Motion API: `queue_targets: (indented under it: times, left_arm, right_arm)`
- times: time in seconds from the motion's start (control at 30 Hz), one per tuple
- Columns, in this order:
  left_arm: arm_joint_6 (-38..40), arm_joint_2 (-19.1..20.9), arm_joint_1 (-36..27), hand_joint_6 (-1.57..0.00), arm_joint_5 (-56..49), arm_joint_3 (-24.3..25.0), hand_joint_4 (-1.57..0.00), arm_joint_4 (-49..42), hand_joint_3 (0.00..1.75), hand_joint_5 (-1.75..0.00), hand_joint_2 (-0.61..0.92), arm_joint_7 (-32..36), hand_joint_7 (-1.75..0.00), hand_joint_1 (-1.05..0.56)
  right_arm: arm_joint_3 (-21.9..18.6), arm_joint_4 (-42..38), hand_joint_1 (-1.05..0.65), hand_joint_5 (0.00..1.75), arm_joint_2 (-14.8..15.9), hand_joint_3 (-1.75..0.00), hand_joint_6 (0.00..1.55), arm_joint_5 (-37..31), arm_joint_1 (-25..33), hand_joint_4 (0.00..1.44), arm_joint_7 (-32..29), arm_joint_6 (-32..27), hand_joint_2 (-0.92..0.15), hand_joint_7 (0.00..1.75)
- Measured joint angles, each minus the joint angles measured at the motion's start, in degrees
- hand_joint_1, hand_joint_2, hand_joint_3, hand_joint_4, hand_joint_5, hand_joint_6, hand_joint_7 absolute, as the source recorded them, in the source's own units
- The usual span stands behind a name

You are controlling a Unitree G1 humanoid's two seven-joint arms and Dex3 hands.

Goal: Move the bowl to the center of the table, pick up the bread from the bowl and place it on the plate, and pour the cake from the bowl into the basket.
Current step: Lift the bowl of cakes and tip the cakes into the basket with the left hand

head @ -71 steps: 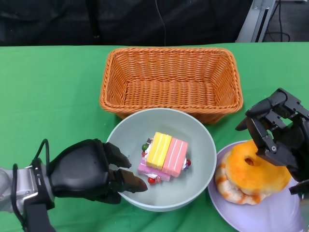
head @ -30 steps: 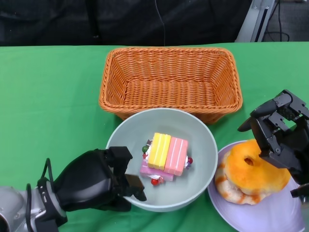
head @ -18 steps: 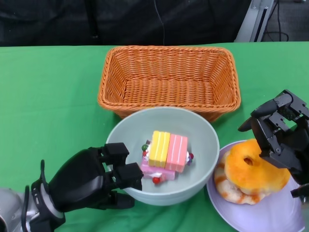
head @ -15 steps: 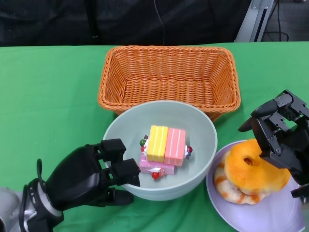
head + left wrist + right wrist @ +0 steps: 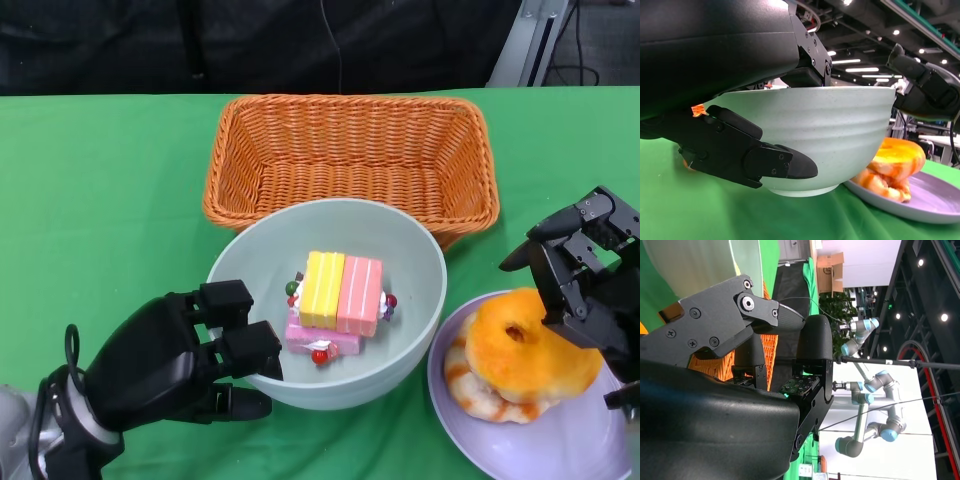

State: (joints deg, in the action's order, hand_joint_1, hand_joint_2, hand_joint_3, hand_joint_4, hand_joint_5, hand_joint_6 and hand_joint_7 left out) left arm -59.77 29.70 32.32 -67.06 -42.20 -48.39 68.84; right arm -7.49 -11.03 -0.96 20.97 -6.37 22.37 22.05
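Note:
A pale green bowl (image 5: 260, 260) holds a yellow and pink cake (image 5: 335, 300) with small berries. My left hand (image 5: 170, 365) grips the bowl's near-left rim, fingers over the edge and thumb under its wall. In the left wrist view the bowl (image 5: 825, 130) sits between my fingers (image 5: 750, 155), its base close to the cloth. The bowl's far rim overlaps the front edge of the orange wicker basket (image 5: 350, 160). An orange bread (image 5: 520, 365) lies on the lilac plate (image 5: 560, 440) at the right. My right hand (image 5: 585, 275) hovers just beyond the bread, fingers apart, holding nothing.
Green cloth covers the table (image 5: 100, 200). The basket stands at the back centre with nothing inside it. The plate (image 5: 920, 197) sits close against the bowl's right side. Dark background lies beyond the table's far edge.
My left hand has closed on the bowl's rim and just begun to lift the bowl. The right hand has hardly moved.

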Motion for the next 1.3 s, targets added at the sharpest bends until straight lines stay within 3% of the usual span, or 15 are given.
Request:
queue_targets:
  times: [0.2, 0.37, 0.67, 1.3]
  left_arm:
    - [-0.5, 0.7, -0.6, -0.65, 0.0, 1.6, -0.64, 2.2, 0.47, -1.75, 0.92, 0.8, -1.44, -0.19]
    - [-0.7, 1.1, -1.5, -0.63, 0.0, 3.5, -0.63, 4.0, 0.72, -1.75, 0.77, 1.7, -1.48, -0.13]
    - [-4.3, 1.5, -2.3, -0.63, 3.8, 7.6, -0.63, 6.6, 0.77, -1.75, 0.77, 1.9, -1.43, -0.13]
    - [-10.8, -3.7, -3.7, -0.67, 20.1, 17.3, -0.68, 4.1, 0.78, -1.7, 0.76, -21.3, -1.4, -0.1]
  right_arm:
    - [-0.4, 0.0, -0.17, 1.58, -0.2, -0.84, 0.65, 0.0, -0.1, 0.7, 0.1, 0.0, -0.64, 1.24]
    - [-0.5, 0.0, -0.15, 1.58, -0.4, -0.84, 0.65, -0.1, -0.1, 0.69, 0.1, 0.1, -0.64, 1.24]
    - [-0.6, 0.0, -0.15, 1.57, -0.6, -0.83, 0.64, -0.1, -0.1, 0.69, 0.2, 0.5, -0.65, 1.24]
    - [-0.8, -1.5, -0.17, 1.59, -0.6, -0.83, 0.65, -0.1, -0.2, 0.69, 0.4, 0.6, -0.64, 1.27]
